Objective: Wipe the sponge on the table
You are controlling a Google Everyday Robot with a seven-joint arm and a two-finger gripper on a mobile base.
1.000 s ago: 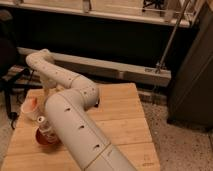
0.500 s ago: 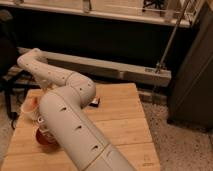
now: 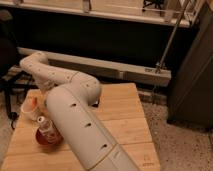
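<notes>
Gripper out of sight, tucked behind the thick near link of the arm [image 3: 75, 125], over the left part of the table [image 3: 125, 120]; jaws spread wide, released; whether it touches anything cannot be told. Sponge hidden from this view, so its place cannot be told.

Table is light wood in joined planks, its right half bare. The arm comes in from the near edge and climbs far and left to a rounded elbow [image 3: 88, 88] above the table's middle; from there a slimmer link runs left to a bend [image 3: 31, 63] past the far-left corner and turns back down behind the thick link.

Left of the arm, near side: red bowl [image 3: 42, 140] on the wood, a small pale container [image 3: 45, 125] standing in it; just beyond, a peach-coloured object [image 3: 30, 107], kind unclear. Small dark object [image 3: 95, 103] lies on the table just right of the elbow.

Beyond the far edge: long pale rail [image 3: 115, 67] running left to right; slanted metal pole [image 3: 172, 35] at far right; dark cabinet [image 3: 195, 75] on the right; speckled floor [image 3: 170, 142] right of the table.
</notes>
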